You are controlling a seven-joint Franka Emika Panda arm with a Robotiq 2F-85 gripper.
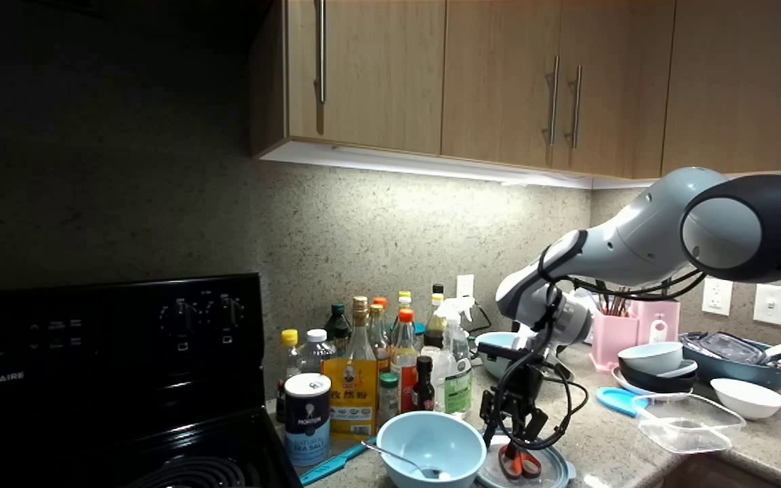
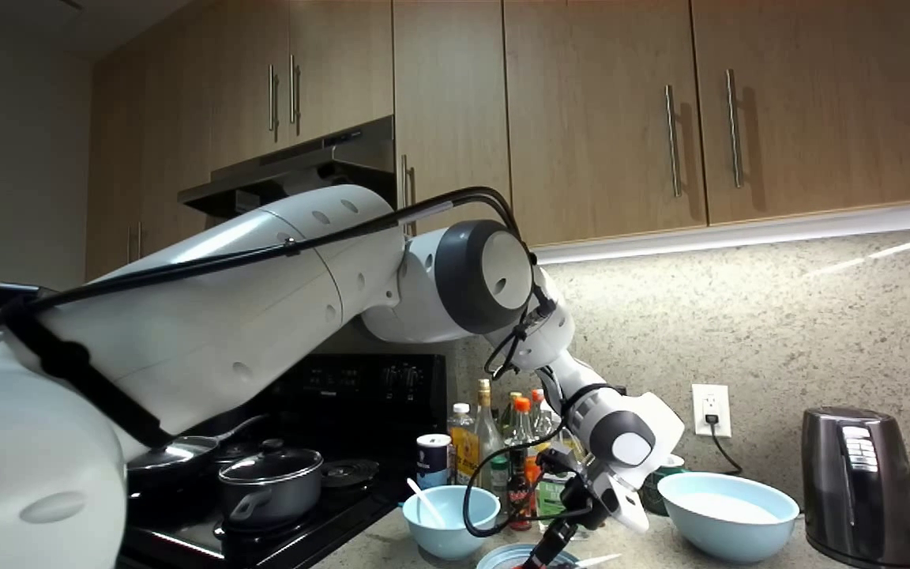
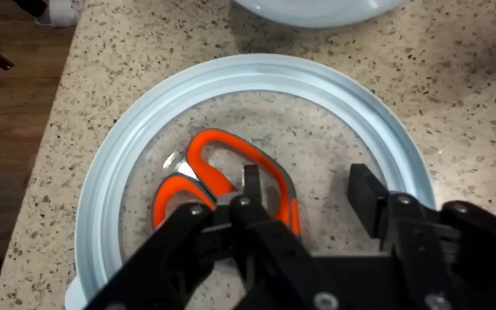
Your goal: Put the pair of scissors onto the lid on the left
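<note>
The pair of scissors with orange-red handles lies on the lid in the wrist view [image 3: 213,176] and in an exterior view [image 1: 519,463]; its blades are hidden behind my gripper. The lid is a flat round disc with a clear middle and a pale blue rim [image 3: 101,185]; it also shows in both exterior views [image 1: 562,468] [image 2: 494,558]. My gripper [image 3: 307,183] is open over the lid, pointing down. Its left finger overlaps the larger handle loop; I cannot tell whether it reaches inside it. The right finger is apart from the scissors, near the lid's rim. Part of the larger handle loop shows between the fingertips.
A pale blue bowl [image 1: 431,444] with a spoon stands beside the lid. Several bottles, a salt can [image 1: 308,420] and a spray bottle [image 1: 457,379] stand behind. The counter edge [image 3: 54,116] runs close to the lid. A larger blue bowl [image 2: 727,518] and kettle [image 2: 858,486] stand farther along.
</note>
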